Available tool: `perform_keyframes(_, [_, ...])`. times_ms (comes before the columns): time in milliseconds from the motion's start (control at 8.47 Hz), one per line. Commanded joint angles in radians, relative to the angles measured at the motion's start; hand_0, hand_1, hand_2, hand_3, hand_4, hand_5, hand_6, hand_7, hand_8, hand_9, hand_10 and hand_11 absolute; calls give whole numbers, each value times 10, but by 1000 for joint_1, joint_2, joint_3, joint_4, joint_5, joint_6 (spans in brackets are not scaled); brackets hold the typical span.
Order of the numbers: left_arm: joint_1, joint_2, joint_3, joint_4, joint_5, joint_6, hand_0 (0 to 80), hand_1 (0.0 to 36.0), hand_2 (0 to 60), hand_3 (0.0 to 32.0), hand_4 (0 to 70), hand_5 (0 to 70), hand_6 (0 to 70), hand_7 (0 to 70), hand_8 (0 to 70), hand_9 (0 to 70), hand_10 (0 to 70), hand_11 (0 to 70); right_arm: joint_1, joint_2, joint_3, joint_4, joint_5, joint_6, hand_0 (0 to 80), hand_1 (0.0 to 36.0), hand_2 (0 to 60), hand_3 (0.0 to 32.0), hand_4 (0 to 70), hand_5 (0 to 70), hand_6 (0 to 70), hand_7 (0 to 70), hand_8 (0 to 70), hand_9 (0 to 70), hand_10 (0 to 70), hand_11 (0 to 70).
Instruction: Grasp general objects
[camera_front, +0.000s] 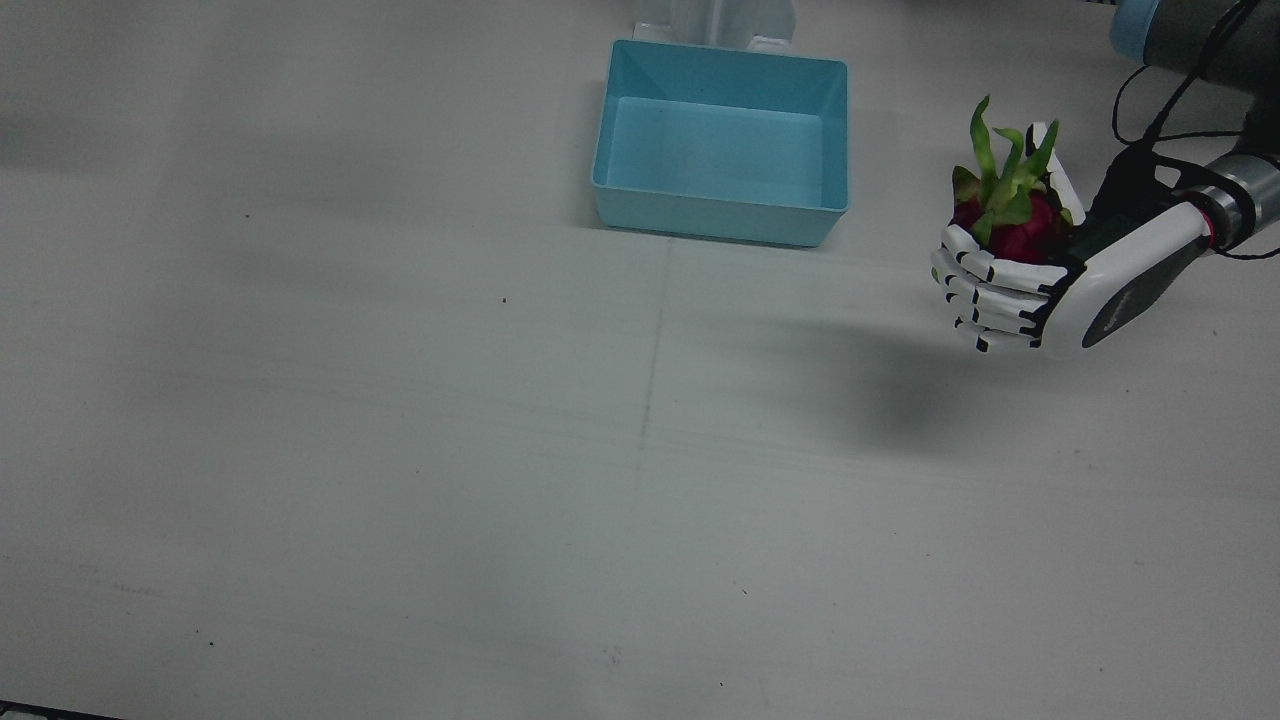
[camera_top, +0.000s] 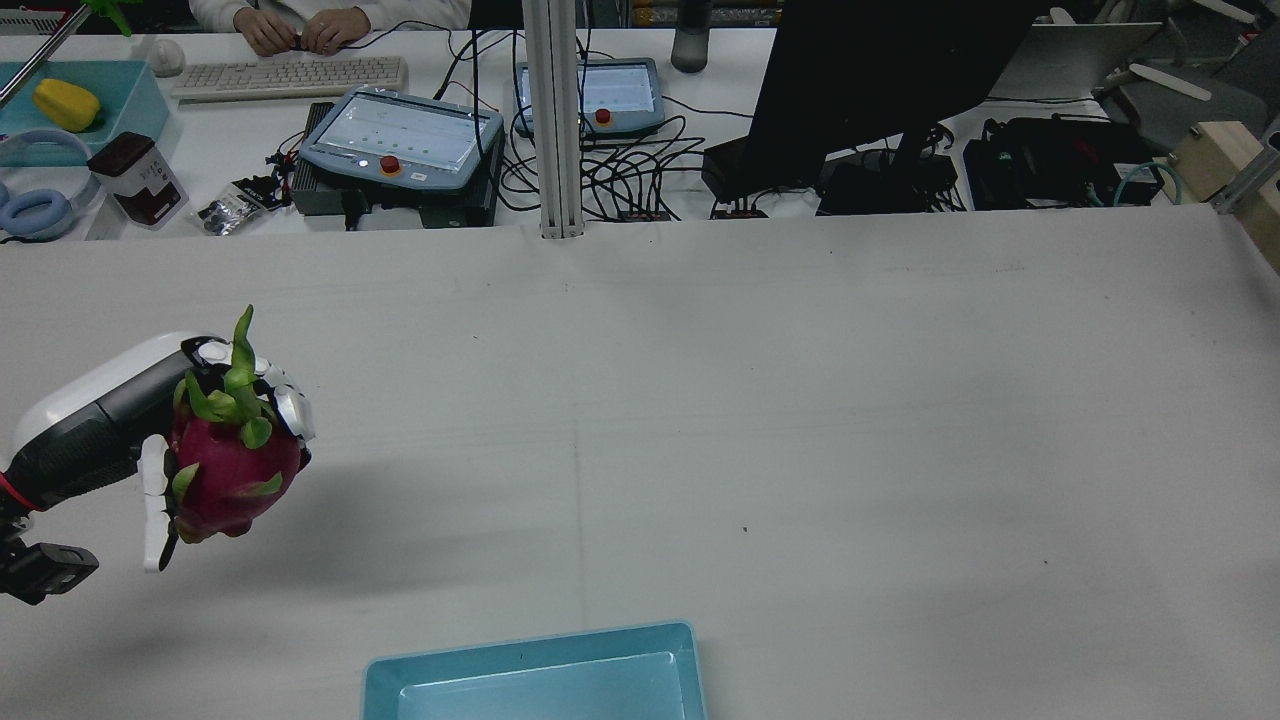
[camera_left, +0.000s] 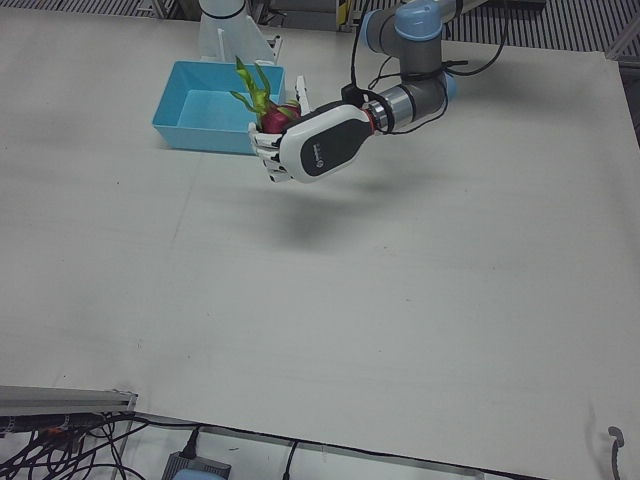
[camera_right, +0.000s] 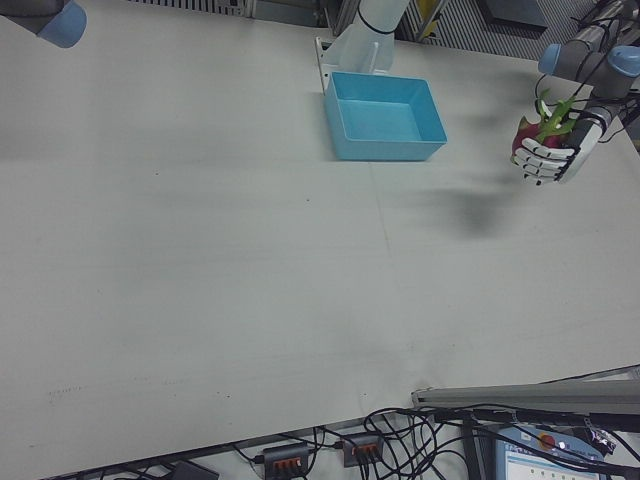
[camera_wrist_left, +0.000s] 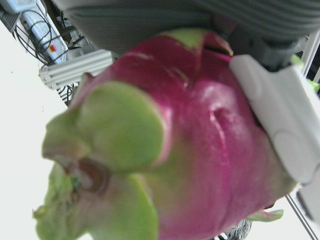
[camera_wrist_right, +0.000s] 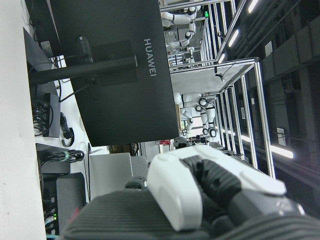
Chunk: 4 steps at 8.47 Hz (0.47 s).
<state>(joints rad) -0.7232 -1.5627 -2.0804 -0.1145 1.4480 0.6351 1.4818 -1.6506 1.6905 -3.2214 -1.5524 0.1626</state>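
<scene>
A magenta dragon fruit with green leafy scales is held in my left hand, fingers wrapped around its lower half, leaves pointing up. The hand holds it in the air above the table, beside the blue bin, and casts a shadow below. The fruit shows in the rear view in the hand, in the left-front view, and fills the left hand view. Of my right hand only part of a white finger shows, in its own view; its state is unclear.
An empty light-blue bin stands at the table's robot side, near the middle; it also shows in the rear view. Beyond the far edge are a monitor, control pendants and cables. A right arm joint shows at the corner.
</scene>
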Motion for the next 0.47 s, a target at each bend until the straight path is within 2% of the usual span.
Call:
perform_keyframes(0, [161, -57, -33, 61, 2, 11, 516, 161, 600, 0, 700, 700, 700, 700, 700, 700, 700, 700, 0, 0, 0, 0, 0, 0, 0, 0, 0, 0, 0, 0, 0, 0, 0, 0, 0, 0])
perform_keyframes(354, [272, -206, -75, 218, 3, 32, 511, 158, 600, 0, 700, 700, 700, 700, 700, 700, 700, 700, 0, 0, 0, 0, 0, 0, 0, 0, 0, 0, 0, 0, 0, 0, 0, 0, 0, 0])
